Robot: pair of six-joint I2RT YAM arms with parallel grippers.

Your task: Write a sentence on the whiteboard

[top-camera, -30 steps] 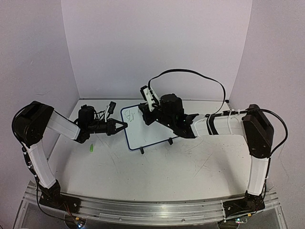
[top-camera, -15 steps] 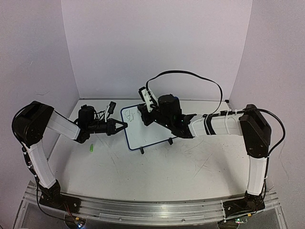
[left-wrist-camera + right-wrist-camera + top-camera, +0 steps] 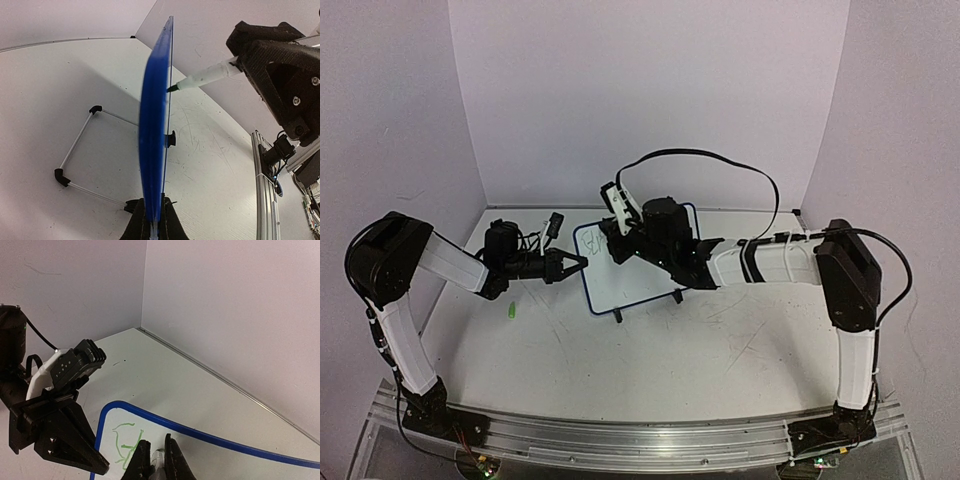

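- Left fingers (image 3: 574, 264): closed hard on the near end edge of the whiteboard (image 3: 632, 278), with the blue frame pinched between them. The board stands propped on the counter (image 3: 670, 350). Its long axis runs straight away from these fingers toward the right arm.
- Right fingers (image 3: 142, 461): almost fully closed on a marker (image 3: 205, 78), whose barrel projects ahead of them to the board.
- Governing relation: the writing face lies directly ahead of the right fingers. The marker tip appears to touch it near the upper corner closest to the left fingers.
- Sentence (image 3: 126, 442): a few faint green strokes just beside the tip; judged barely begun.
- Right arm pose: reached low across from its side, forearm roughly level, wrist turned toward the board.
- Left arm pose: elbow raised, forearm stretched level to the board's edge.
- Judgement: the next strokes call for travel along the long axis, away from the left fingers, whose hold braces the board against tip pressure.
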